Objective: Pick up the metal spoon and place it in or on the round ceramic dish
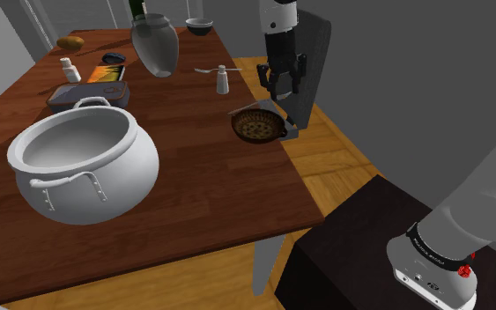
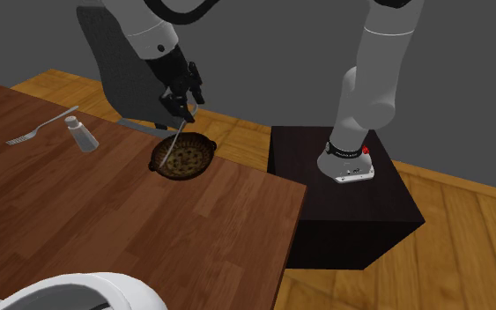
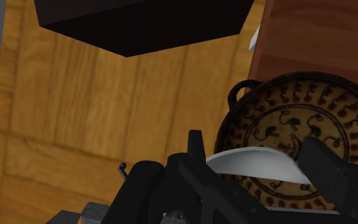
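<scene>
Dim, flat light throughout, with faint soft shadows.

The brown wooden counter (image 1: 202, 180) carries a big white pot (image 1: 83, 167) at the shoulder view's lower left. Farther back stand a grey vase (image 1: 155, 46) and a dark bowl (image 1: 199, 26). A fork (image 1: 203, 69) lies beside a white shaker (image 1: 223, 80), and a patterned round dish (image 1: 256, 129) sits by the counter's right edge.

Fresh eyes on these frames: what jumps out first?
The big pale two-handled pot dominates the wooden table at the shoulder view's lower left. Next comes the black gripper, shut on a pale spoon just over the brown patterned round dish, which sits at the table edge nearest the dark stand.
</scene>
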`<state>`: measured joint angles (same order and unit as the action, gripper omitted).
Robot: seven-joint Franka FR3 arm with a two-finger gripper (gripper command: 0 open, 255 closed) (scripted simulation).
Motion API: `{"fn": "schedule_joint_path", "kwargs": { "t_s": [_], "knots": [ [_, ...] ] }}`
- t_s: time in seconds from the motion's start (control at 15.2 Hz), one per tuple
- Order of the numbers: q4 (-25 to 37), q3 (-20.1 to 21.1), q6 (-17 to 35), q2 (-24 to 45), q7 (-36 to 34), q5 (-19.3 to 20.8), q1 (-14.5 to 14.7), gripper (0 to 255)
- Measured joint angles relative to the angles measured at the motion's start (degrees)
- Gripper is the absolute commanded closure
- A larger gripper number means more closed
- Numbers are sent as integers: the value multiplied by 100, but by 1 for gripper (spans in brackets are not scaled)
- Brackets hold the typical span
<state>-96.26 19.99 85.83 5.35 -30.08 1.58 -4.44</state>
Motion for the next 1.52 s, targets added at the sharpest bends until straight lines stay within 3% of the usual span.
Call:
{"fn": "schedule_joint_path", "kwargs": {
  "t_s": [0.92, 1.39, 1.45, 1.52],
  "knots": [
    [-931, -44, 1015, 84, 59, 49, -46, 255],
    [-1021, -42, 1112, 93, 47, 53, -42, 255],
    [-1023, -42, 1113, 93, 47, 52, -41, 0],
    [-1024, -42, 1115, 94, 47, 52, -41, 0]
  ]
}}
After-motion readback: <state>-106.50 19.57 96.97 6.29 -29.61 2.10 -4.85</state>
